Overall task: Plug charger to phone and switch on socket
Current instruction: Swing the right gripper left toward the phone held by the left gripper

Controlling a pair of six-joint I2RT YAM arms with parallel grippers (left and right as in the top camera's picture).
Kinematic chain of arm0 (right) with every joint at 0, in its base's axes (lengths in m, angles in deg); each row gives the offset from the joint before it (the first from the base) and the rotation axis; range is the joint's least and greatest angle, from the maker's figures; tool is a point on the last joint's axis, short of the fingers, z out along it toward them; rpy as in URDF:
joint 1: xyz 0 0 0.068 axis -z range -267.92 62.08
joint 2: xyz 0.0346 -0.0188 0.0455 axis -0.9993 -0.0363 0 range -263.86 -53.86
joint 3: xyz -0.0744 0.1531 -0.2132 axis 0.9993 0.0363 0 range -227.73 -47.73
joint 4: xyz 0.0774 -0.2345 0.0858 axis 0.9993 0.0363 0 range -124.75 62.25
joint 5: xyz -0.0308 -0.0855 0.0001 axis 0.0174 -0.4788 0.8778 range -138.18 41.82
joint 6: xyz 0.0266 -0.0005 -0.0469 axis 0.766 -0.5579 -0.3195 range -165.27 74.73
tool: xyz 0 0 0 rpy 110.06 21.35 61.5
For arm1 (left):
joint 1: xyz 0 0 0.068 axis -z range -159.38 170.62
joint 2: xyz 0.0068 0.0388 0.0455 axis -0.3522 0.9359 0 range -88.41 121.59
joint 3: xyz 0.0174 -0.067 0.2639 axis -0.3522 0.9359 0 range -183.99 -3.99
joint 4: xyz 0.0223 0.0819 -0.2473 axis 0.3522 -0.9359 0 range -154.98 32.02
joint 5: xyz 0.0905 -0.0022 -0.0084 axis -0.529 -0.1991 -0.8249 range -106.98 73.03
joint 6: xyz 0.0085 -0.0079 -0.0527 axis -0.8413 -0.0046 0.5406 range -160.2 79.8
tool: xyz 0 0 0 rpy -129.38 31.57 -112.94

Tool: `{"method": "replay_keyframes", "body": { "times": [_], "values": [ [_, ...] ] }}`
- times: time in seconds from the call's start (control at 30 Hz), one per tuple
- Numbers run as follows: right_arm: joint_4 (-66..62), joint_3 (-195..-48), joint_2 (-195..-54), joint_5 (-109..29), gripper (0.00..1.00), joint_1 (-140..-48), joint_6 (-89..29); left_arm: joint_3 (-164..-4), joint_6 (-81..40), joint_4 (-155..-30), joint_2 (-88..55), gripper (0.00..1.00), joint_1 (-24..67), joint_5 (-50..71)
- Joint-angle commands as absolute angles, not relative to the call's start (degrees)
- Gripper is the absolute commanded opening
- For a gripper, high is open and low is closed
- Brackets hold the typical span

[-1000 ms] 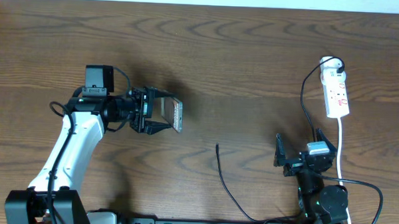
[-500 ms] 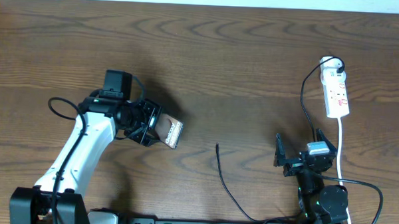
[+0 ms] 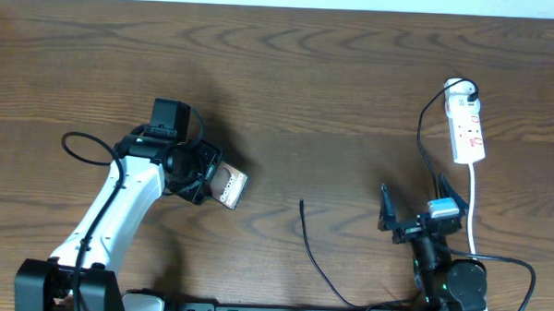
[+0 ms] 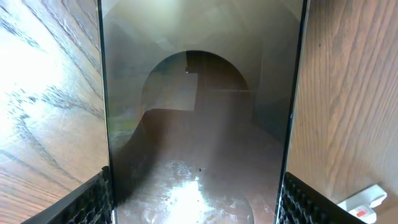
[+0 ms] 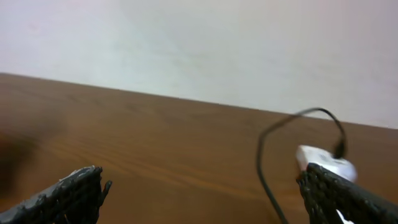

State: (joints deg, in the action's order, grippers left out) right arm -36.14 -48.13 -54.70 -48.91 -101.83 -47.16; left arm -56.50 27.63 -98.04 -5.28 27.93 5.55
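Note:
The phone [image 3: 231, 185], a bronze-grey slab with white lettering, hangs tilted above the table at centre left, and my left gripper [image 3: 213, 181] is shut on its long edges. In the left wrist view its glossy face [image 4: 199, 124] fills the frame between the black pads [image 4: 93, 199]. The charger's thin black cable lies on the wood, its plug tip [image 3: 301, 203] free, right of the phone. The white socket [image 3: 466, 130] with red markings lies at the far right. My right gripper [image 3: 416, 205] stands open and empty near the front edge, with the socket [image 5: 326, 163] beyond it.
A white cord [image 3: 472, 204] runs from the socket towards the front edge past my right gripper. A black cord [image 3: 424, 133] curves down from the plug at the socket's far end. Bare wooden table [image 3: 335, 74] stretches across the back.
My left arm has carried the phone a little toward the front edge and turned it. The right gripper shifted only slightly.

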Motion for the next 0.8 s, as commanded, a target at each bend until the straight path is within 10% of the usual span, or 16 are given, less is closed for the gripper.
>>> {"method": "replay_keyframes", "body": {
  "times": [0.0, 0.77],
  "values": [
    [-35.9, -49.2, -54.4, -41.7, 0.99, -102.2, -40.0, -57.1, 26.9, -97.9, -6.4, 0.07, 28.1, 3.9],
    [-40.7, -79.8, -104.3, -7.9, 0.99, -102.2, -20.7, -57.1, 27.6, -98.0, -6.4, 0.07, 28.1, 3.9]
  ]
}}
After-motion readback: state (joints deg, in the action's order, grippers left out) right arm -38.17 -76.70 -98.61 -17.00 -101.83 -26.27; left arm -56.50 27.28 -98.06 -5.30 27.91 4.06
